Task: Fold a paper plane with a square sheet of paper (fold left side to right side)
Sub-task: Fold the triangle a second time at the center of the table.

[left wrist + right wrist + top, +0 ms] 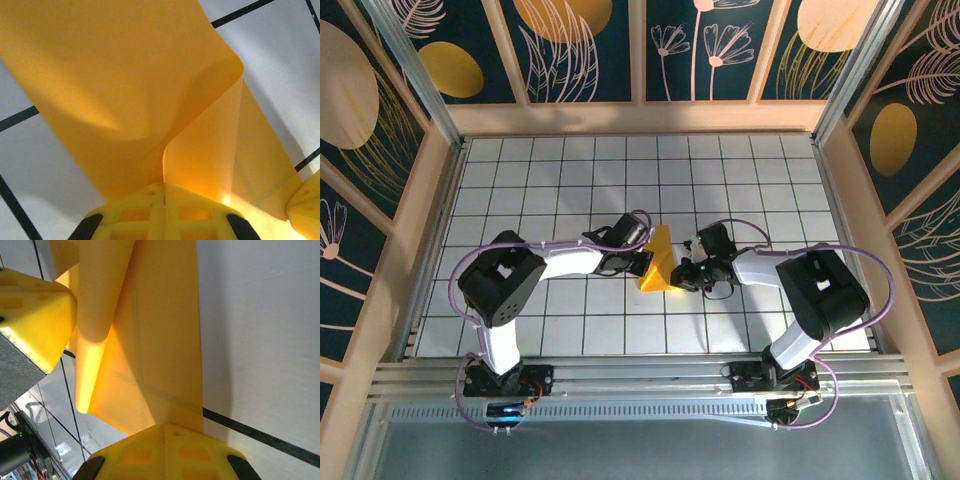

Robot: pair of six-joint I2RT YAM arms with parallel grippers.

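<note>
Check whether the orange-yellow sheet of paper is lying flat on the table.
No, the sheet of paper curls up off the table in a rounded loop.

The table (620, 165) lies free across its far rows and along both sides. At the middle, the left arm (565, 262) and right arm (770, 268) close in on the raised sheet of paper (658, 262), leaving a small gap between them. Walls (640, 118) fence the edges.

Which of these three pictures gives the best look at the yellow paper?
The top view: it shows the whole paper, a small triangle. The left wrist view shows a curled part pinched in the left gripper; the right wrist view, creased layers in the right gripper.
</note>
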